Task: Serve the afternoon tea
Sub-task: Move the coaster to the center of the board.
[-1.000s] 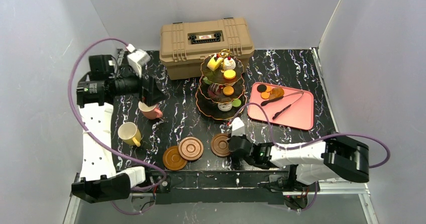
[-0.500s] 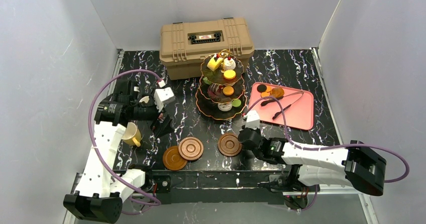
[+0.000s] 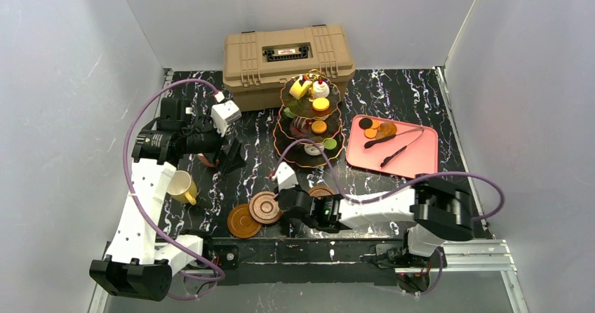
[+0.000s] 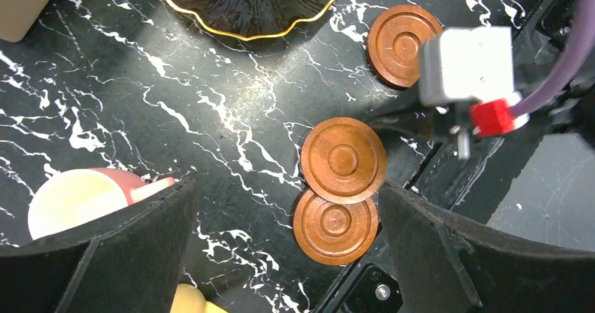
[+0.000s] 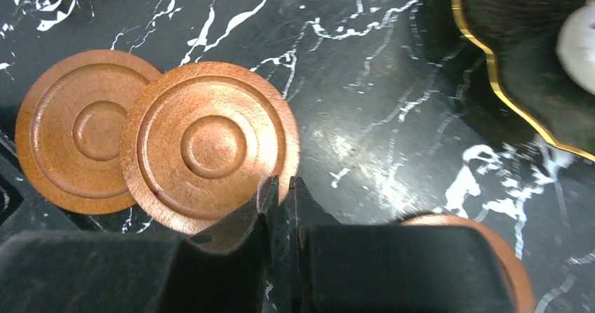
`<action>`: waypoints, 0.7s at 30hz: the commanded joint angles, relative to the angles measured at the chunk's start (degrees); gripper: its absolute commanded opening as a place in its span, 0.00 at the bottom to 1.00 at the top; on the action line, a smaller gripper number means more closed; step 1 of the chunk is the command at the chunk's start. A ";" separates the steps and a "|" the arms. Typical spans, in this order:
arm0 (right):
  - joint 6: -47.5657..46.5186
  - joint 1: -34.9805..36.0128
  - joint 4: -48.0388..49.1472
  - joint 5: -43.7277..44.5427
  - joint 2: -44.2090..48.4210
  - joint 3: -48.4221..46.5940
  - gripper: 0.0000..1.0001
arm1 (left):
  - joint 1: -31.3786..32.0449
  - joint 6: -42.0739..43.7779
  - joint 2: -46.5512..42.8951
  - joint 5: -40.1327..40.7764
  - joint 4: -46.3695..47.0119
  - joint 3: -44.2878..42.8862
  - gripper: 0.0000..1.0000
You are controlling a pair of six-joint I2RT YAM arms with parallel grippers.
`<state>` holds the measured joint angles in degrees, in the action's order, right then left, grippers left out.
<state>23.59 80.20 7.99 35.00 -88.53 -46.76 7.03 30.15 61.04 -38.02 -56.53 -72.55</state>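
Observation:
The black three-tier stand (image 3: 309,125) holds small pastries at mid table. Three round brown saucers lie near the front: one (image 3: 243,222) half under a second (image 3: 265,206), and a third (image 3: 322,191) partly hidden by my right arm. My right gripper (image 5: 281,188) is all but shut, with only a thin empty slit; its fingertips sit at the middle saucer's (image 5: 210,144) right edge. My left gripper (image 4: 281,257) hangs open and empty high above the table. The pink cup (image 4: 77,201) is by its left finger. The yellow cup (image 3: 181,187) stands further left.
A tan toolbox (image 3: 288,60) stands behind the stand. At the right, a pink tray (image 3: 414,160) carries black tongs and a few macarons. My right arm's purple cable loops in front of the stand's bottom tier (image 5: 505,81).
My right arm pushed the third saucer a little to the right, then swung left to the middle saucer. My left arm came down and forward from over the pink cup, still open.

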 commanded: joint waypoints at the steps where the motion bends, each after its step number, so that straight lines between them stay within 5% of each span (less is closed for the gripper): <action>1: -2.06 0.30 7.77 -3.33 -6.73 -3.46 0.19 | -0.21 -2.50 -0.01 2.00 -0.19 -3.10 0.98; 10: -0.87 0.10 12.14 -4.82 -14.87 -2.87 0.15 | -1.52 -4.36 2.01 3.56 -1.68 -5.08 0.98; 21: 0.64 -5.26 5.87 7.63 -11.36 0.00 0.06 | -1.58 -4.91 2.28 2.90 -1.98 -7.02 0.98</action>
<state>22.92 78.19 17.47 36.93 -102.04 -48.88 5.74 25.69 63.81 -34.46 -57.17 -77.97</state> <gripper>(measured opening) 0.074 0.981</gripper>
